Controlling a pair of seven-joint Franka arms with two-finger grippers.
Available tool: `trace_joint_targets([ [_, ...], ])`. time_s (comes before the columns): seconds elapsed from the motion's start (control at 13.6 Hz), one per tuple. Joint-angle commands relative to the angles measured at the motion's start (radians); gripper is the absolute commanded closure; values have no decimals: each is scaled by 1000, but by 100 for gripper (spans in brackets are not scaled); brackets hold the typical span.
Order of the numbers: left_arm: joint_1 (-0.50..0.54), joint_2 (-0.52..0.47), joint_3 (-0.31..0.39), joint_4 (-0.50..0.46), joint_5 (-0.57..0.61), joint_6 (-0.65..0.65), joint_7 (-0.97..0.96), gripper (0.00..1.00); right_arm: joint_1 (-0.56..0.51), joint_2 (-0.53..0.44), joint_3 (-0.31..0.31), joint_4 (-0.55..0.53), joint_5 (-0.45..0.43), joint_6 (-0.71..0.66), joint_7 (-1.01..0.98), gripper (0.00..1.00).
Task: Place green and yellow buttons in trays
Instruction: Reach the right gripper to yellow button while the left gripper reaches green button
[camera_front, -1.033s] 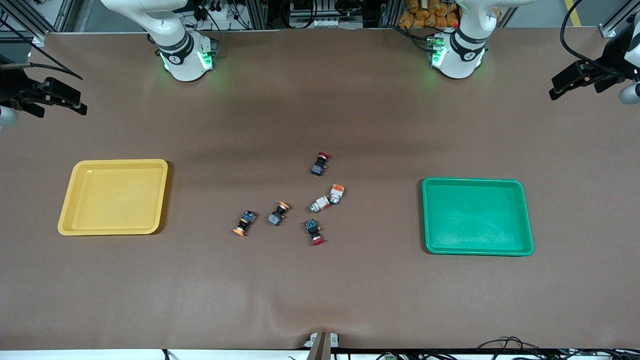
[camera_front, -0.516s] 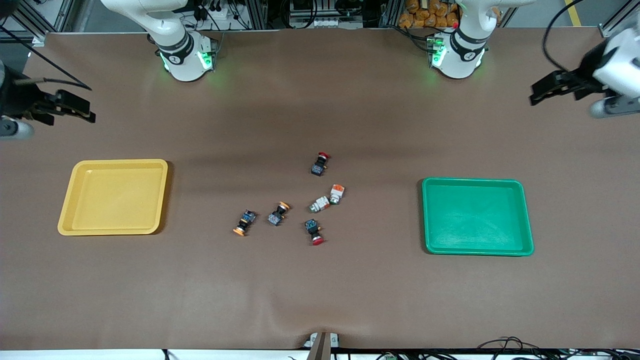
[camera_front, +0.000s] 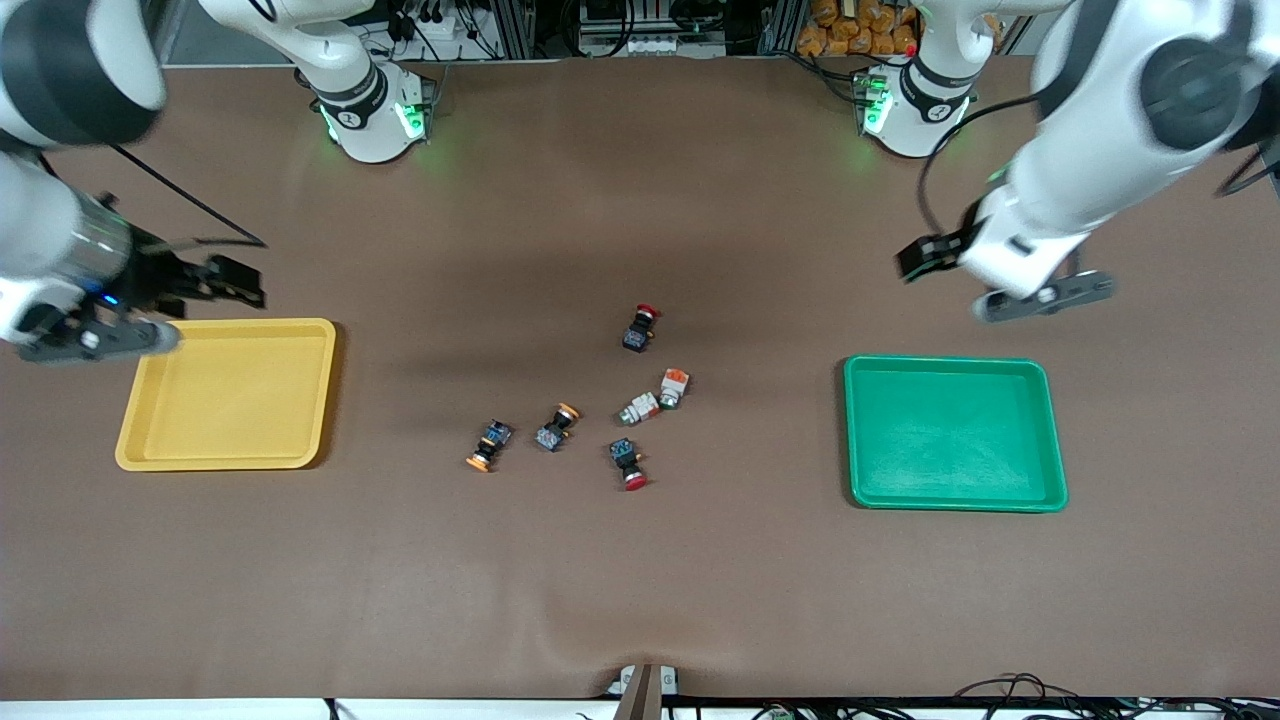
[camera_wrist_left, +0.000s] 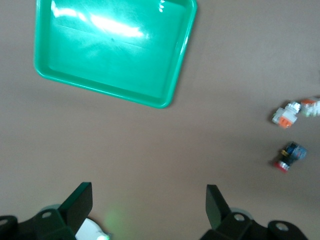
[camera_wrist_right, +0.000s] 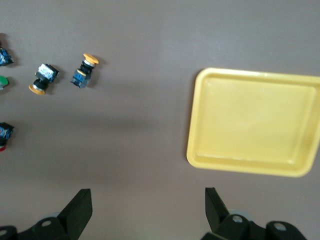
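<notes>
Two yellow-capped buttons (camera_front: 520, 439), two white green-tipped buttons (camera_front: 655, 397) lie mid-desk between empty yellow tray (camera_front: 135, 455) and green tray (camera_front: 1052, 440).

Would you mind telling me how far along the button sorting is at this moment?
Nothing is sorted yet: the yellow tray and green tray hold no buttons. The left hand and right hand are open and carry nothing. Both yellow buttons and both green buttons lie mid-table, waiting.

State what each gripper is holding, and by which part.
Nothing is held. The left gripper and right gripper are both open and empty, over bare table.
</notes>
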Motion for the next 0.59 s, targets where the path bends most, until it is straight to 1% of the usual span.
trace_joint_targets([
  [0.0,-11,78,-65,-7,-4,102,-196,0,61,126,-7,31,14,93,23,0],
  [0.07,-40,115,-69,-6,2,139,-277,0,78,175,-5,31,19,146,24,0],
  [0.15,-64,150,-69,-6,3,187,-352,0,89,225,-5,31,57,183,32,0],
  [0.3,-109,222,-69,-1,8,277,-507,0,126,339,-5,31,190,289,74,0],
  [0.37,-136,259,-69,2,45,323,-581,0,150,390,-5,33,215,337,110,0],
  [0.52,-176,343,-69,25,114,400,-742,0,218,473,-5,31,215,453,214,0],
])
